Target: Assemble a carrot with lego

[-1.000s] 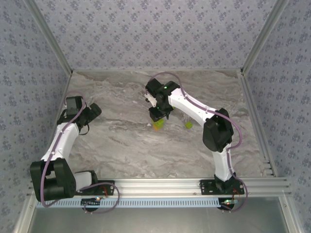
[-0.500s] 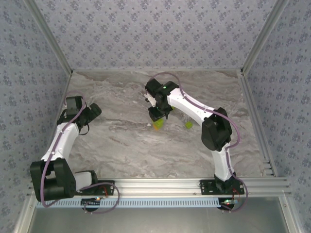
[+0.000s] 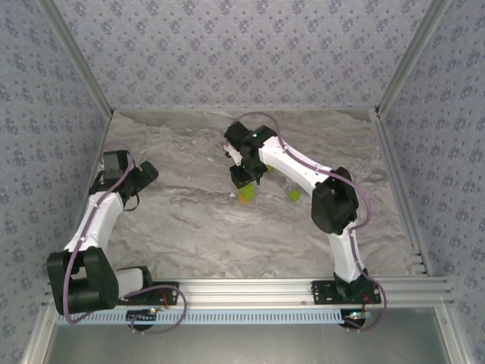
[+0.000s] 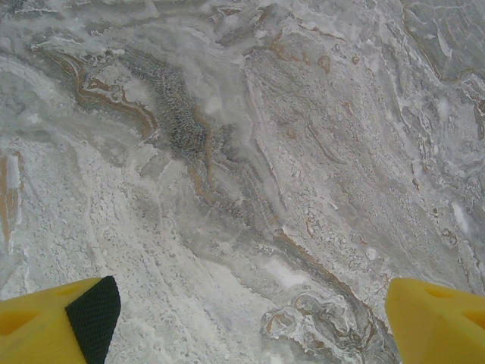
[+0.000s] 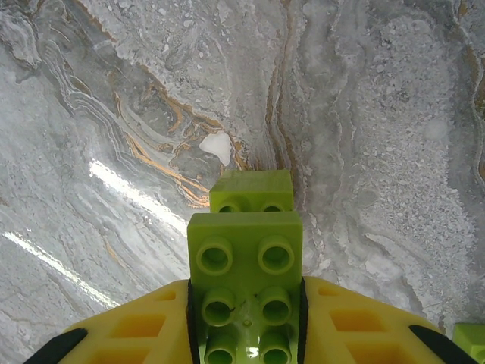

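My right gripper is shut on a lime-green lego brick, studs facing the camera, held low over the marble table. A second lime-green brick lies just beyond and below it; I cannot tell if the two are joined. In the top view the right gripper hovers at mid-table with the green bricks under its tip. A separate lime-green brick lies to its right. My left gripper is open at the far left, with bare marble between its fingertips. What is likely the carrot shows as an orange bit just under the green brick in the top view.
The marble tabletop is boxed in by patterned walls and aluminium rails along the near edge. The corner of a green brick shows at the lower right of the right wrist view.
The right gripper has edged slightly left and away with the green brick still in it. The left arm has not moved.
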Available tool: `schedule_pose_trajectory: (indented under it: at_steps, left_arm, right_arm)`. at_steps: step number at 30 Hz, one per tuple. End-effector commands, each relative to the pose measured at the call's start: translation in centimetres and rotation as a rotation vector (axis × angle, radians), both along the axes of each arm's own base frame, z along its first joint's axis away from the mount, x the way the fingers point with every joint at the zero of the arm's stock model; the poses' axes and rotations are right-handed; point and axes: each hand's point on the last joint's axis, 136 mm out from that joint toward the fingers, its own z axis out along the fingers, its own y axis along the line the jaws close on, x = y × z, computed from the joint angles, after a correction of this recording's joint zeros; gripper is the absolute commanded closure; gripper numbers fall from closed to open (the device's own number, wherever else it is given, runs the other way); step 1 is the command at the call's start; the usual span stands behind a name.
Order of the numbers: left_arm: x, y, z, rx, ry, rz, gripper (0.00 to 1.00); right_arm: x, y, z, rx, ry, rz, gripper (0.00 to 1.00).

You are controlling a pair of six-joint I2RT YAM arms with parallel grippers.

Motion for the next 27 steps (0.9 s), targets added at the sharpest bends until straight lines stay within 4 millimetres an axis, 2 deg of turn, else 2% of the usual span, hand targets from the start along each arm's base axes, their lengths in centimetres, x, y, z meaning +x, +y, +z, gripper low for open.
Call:
schedule_pose_trajectory:
  at_steps: [1, 12, 21, 27]
  left_arm:
    - [0.2, -0.1, 0.4, -0.009, -0.018, -0.001, 0.08]
    - [0.2, -0.1, 0.4, -0.008, -0.018, -0.001, 0.08]
    - [0.2, 0.0, 0.4, -0.008, -0.018, 0.001, 0.08]
    - [0.3, -0.1, 0.4, -0.008, -0.018, 0.000, 0.08]
  right_arm:
    - [-0.7, -0.8, -1.5, -0.072, 0.046, 0.007, 0.65]
    - [-2.0, -1.7, -3.0, -0.143, 0.087, 0.029, 0.65]
    - [-3.5, -2.6, -5.5, -0.210, 0.138, 0.032, 0.65]
    - [-4.0, -3.0, -6.4, -0.220, 0.163, 0.033, 0.65]
